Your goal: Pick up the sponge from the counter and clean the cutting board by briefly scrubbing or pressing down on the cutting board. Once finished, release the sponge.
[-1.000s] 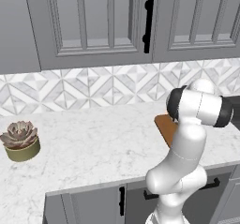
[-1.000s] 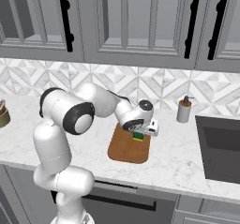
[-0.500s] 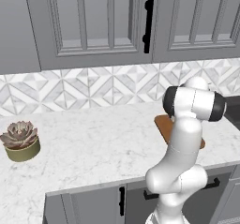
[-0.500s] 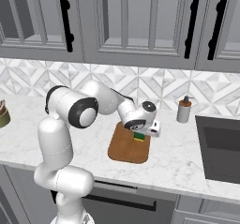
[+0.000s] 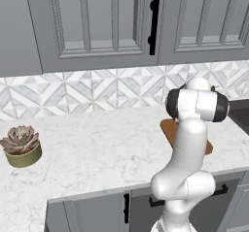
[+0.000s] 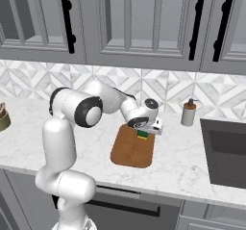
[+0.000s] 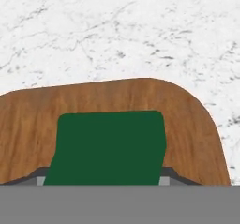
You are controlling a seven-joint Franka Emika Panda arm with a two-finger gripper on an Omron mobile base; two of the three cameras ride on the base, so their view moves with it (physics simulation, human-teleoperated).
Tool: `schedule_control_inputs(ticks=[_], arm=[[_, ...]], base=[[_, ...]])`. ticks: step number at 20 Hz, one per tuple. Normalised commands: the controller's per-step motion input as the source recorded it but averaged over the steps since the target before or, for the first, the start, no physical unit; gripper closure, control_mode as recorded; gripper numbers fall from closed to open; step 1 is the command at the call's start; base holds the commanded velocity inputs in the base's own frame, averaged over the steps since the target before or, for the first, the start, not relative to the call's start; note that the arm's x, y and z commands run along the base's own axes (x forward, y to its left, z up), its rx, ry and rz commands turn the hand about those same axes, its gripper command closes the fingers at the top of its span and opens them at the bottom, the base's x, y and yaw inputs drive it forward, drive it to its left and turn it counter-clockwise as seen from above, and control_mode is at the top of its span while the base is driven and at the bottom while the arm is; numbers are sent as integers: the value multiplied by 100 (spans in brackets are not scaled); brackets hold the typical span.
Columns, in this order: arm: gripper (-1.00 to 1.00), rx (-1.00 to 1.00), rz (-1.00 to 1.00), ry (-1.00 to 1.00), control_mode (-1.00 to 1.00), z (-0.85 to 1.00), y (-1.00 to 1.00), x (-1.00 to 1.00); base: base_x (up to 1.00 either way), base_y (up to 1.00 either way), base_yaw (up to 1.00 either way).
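The end effector [image 6: 145,132] is seen closed on the sponge [image 6: 142,135], whose green top is framed between the two finger tips in the hand view and whose yellow layer shows just under the hand in the right base view. Directly below the end effector lies the cutting board [image 6: 133,149], and the sponge is held over its far end, near a rounded corner; whether the sponge is pressed onto the wood or held just above it cannot be told with certainty, though it appears to be in contact or very nearly so. Compared with a second ago, the hand has been carried a little further toward the wall end of the board and the wrist has been turned, while the board itself has stayed in place. This small shift is judged to be part of the scrubbing stroke, so the pick-up is taken as done and the cleaning as under way, with only the release left. Around the board, the white marble worktop [image 6: 182,157] extends on all sides. Beyond the end effector to its right a small soap bottle [image 6: 188,113] stands near the backsplash, with a dark sink [image 6: 226,149] further out. Well away on the opposite side a potted succulent [image 5: 21,145] rests on the worktop.
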Motion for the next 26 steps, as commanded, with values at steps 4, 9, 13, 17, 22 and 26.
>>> schedule_control_inputs(ticks=[4,9,13,17,22,26], arm=[[100,0,0,0,-100,-54,23,6],[100,0,0,0,-100,-59,26,0],[100,-2,0,0,-100,0,53,-17],[100,-6,0,0,-100,0,83,-23],[100,0,0,0,-100,-7,50,-2],[100,0,0,0,-100,-89,27,0]], base=[[0,0,0],[0,0,0],[0,0,0],[0,0,0],[0,0,0],[0,0,0]])
